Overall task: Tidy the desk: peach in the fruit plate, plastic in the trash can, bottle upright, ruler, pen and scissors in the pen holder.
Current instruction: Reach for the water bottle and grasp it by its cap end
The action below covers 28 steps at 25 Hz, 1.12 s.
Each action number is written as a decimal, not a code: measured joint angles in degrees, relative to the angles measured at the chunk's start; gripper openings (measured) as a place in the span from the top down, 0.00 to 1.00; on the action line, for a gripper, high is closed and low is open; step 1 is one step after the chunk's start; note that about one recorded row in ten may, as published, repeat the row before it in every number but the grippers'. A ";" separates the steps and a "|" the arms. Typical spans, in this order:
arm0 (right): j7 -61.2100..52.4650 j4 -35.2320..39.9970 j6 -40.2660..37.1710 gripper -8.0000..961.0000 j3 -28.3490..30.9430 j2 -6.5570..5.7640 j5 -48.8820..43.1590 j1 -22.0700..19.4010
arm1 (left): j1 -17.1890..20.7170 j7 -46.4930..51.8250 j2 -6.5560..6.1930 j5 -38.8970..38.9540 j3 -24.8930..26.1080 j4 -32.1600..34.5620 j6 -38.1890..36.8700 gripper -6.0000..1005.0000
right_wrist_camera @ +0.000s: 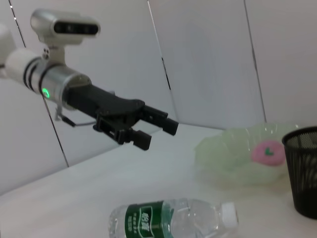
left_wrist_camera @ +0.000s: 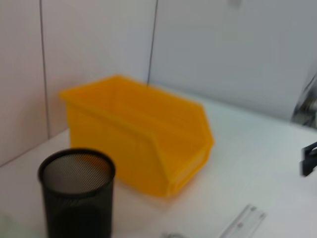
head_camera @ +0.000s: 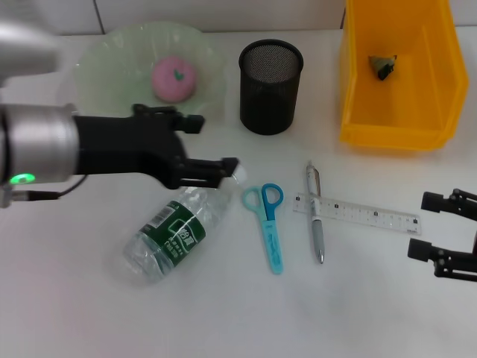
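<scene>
Hovering: the left gripper (head_camera: 212,153), black, hangs in the air above the cap end of the bottle, its fingers (right_wrist_camera: 166,124) spread apart and holding nothing.
Bottle: a clear plastic water bottle with a green label (head_camera: 179,227) lies on its side on the white table (head_camera: 223,313), its white cap pointing toward the pen holder, just below the left fingertips with a clear gap showing in the right wrist view (right_wrist_camera: 173,218).
Right gripper: the right gripper (head_camera: 436,227), also black, hovers at the table's right edge, fingers parted and empty, well apart from the bottle.
Beside the bottle: blue-handled scissors (head_camera: 270,224) lie flat just right of it; then a silver pen (head_camera: 316,222), lying across one end of a clear plastic ruler (head_camera: 365,214).
Pen holder: a black mesh cylindrical pen holder (head_camera: 270,86) stands upright behind the scissors.
Fruit plate: a pale green translucent plate (head_camera: 112,56) behind the left arm holds a pink peach (head_camera: 174,78).
Trash can: a yellow plastic bin (head_camera: 399,119) at the far right has a small dark crumpled scrap (head_camera: 383,66) inside.
</scene>
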State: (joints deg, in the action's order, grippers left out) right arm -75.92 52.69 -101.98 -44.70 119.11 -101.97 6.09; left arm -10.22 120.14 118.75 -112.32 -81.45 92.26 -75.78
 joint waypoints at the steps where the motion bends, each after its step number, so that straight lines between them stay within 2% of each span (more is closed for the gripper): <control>1: 0.03 -0.07 -0.09 0.13 0.33 0.03 -0.50 -0.02 | -0.39 7.54 0.09 -6.39 -4.79 5.02 1.90 0.18; 2: 0.06 -0.18 -0.09 0.13 0.49 0.08 -0.85 -0.03 | -0.39 7.54 0.09 -6.39 -4.79 5.02 1.90 0.18; 5: 0.10 -0.44 0.10 0.13 0.54 0.13 -1.52 0.05 | -3.55 17.82 0.16 -17.96 -13.23 7.66 4.52 0.18; 9: 0.14 -0.53 0.15 0.13 0.55 0.12 -2.15 0.23 | -8.25 28.63 0.36 -32.54 -22.01 5.71 7.99 0.18; 11: 0.12 -0.58 0.14 0.13 0.57 0.11 -2.16 0.11 | -9.85 31.10 0.39 -35.38 -23.85 4.12 9.26 0.19; 16: -0.05 -0.62 0.11 0.13 0.59 0.09 -2.16 0.34 | -14.79 33.34 0.46 -35.77 -24.55 -2.56 10.93 0.20; 21: -0.29 -0.66 0.34 0.13 0.58 0.07 -2.16 0.54 | -17.97 33.46 0.45 -34.30 -25.24 -9.01 13.68 0.20; 26: -0.35 -0.67 0.74 0.13 0.25 0.07 -2.16 0.58 | -20.29 33.34 0.43 -32.93 -24.60 -14.76 15.81 0.21; 28: -0.36 -0.66 0.75 0.13 0.23 0.07 -2.17 0.59 | -20.29 33.34 0.43 -32.93 -24.60 -14.76 15.81 0.22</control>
State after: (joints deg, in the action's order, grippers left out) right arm -76.28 52.03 -101.22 -44.46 119.18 -104.13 6.68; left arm -30.51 153.48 119.18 -145.25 -106.05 77.51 -59.97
